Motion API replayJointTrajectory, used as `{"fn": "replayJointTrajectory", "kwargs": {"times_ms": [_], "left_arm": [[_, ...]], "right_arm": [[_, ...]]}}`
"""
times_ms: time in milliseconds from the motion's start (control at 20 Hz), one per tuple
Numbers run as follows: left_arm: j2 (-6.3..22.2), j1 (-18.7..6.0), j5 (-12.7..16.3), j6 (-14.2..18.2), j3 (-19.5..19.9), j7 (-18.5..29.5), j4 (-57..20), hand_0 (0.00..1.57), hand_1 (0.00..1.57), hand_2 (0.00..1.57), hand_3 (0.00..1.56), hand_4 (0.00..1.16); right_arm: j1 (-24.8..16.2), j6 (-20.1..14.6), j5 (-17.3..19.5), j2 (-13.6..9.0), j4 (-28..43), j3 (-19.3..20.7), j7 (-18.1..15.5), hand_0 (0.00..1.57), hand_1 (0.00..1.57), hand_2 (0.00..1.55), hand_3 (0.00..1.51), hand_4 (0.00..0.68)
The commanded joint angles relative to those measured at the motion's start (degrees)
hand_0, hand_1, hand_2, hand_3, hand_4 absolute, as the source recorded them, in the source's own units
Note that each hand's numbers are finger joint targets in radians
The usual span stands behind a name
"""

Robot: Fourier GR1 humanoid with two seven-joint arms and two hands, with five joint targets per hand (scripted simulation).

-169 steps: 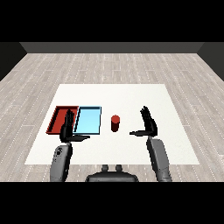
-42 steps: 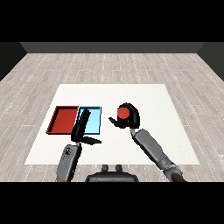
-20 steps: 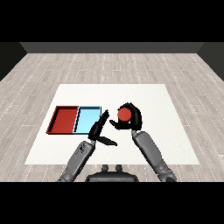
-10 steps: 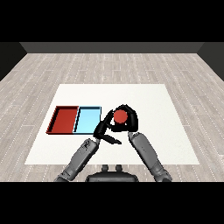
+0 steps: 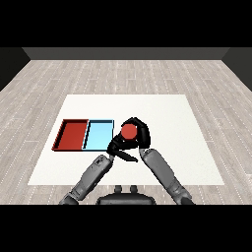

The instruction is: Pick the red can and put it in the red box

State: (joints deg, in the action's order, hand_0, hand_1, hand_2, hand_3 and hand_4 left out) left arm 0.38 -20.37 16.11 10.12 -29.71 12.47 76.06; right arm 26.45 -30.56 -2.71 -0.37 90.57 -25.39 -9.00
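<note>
Red can (image 5: 129,131) gripped in curled right hand (image 5: 139,134), just right of light blue tray (image 5: 99,135); left hand (image 5: 121,149) fingers straight, touching beneath; red tray (image 5: 73,134) far left.

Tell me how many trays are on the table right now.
2: the red tray lies at the left of the white table, and the light blue tray lies right beside it, nearer the hands. None looks hidden.

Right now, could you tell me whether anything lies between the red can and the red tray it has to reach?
Yes. The red can, held in the right hand with the left hand against it, is right of the light blue tray. That tray lies between the can and the red tray, so the can must pass over it.
</note>
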Motion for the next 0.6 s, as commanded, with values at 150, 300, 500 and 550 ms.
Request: {"fn": "replayJointTrajectory", "kwargs": {"times_ms": [150,300,500,550], "left_arm": [[-0.26,2.21,-1.18,0.86,-2.74,-0.29,2.88,0.00,0.00,0.00,0.00,0.00],[-0.32,0.28,-0.14,3.05,-3.98,2.20,1.37,0.00,0.00,0.00,0.00,0.00],[-0.31,0.24,3.00,15.11,-0.91,1.17,4.26,0.68,0.68,0.98,0.93,0.97],[-0.32,-2.80,4.90,16.93,-0.61,1.53,0.33,1.57,1.57,1.57,1.50,1.14]], "right_arm": [[3.63,-7.48,-1.82,0.33,0.38,-6.23,2.05,1.57,1.57,1.48,1.41,0.649],[0.87,-2.94,0.23,0.32,5.69,-3.86,5.40,1.57,1.57,1.49,1.40,0.652],[2.98,-2.64,-2.17,0.32,0.02,-2.73,2.22,1.57,1.57,1.48,1.41,0.643],[-2.26,-1.14,-2.23,0.20,3.08,-4.06,0.75,1.57,1.57,1.47,1.40,0.630]]}}
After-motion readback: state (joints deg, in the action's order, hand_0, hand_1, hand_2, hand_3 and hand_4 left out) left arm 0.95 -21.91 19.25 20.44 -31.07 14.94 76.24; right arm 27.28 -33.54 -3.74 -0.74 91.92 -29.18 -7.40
